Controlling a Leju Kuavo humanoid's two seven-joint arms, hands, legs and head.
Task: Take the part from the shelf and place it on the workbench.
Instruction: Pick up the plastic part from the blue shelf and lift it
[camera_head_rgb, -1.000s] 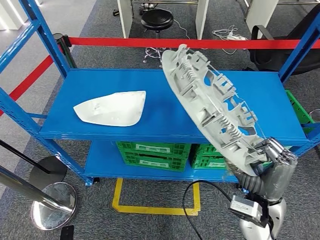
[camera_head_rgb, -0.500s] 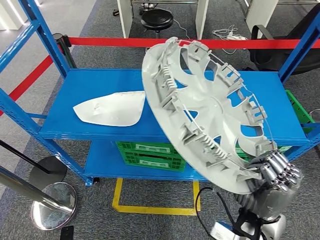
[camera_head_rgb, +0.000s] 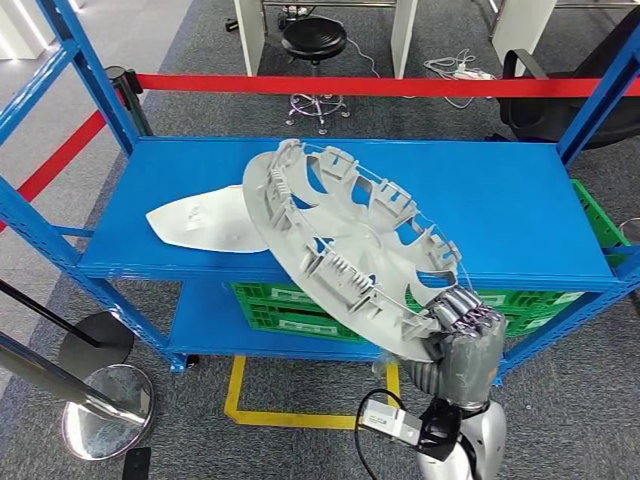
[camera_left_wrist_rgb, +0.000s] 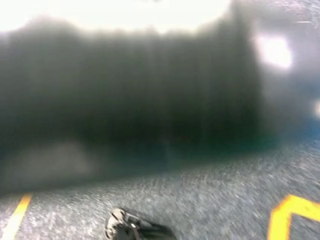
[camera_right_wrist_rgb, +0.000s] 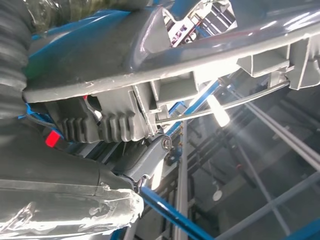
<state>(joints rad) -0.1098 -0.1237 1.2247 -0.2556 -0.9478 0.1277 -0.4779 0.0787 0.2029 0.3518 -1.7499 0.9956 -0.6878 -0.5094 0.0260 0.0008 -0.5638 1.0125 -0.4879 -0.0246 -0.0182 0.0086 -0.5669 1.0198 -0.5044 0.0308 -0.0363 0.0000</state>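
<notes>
Bright even head view; left wrist view dark, smeared.

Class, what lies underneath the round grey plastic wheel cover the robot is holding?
Under the round grey plastic wheel cover: the blue metal shelf, one end of a white curved panel, green crates. The panel's covered end is hidden.

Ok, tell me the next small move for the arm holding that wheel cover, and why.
Probably draw the wheel cover back, clear of the blue shelf. The right hand grips its near rim, but its far edge hangs tilted over the shelf and the white part.
</notes>
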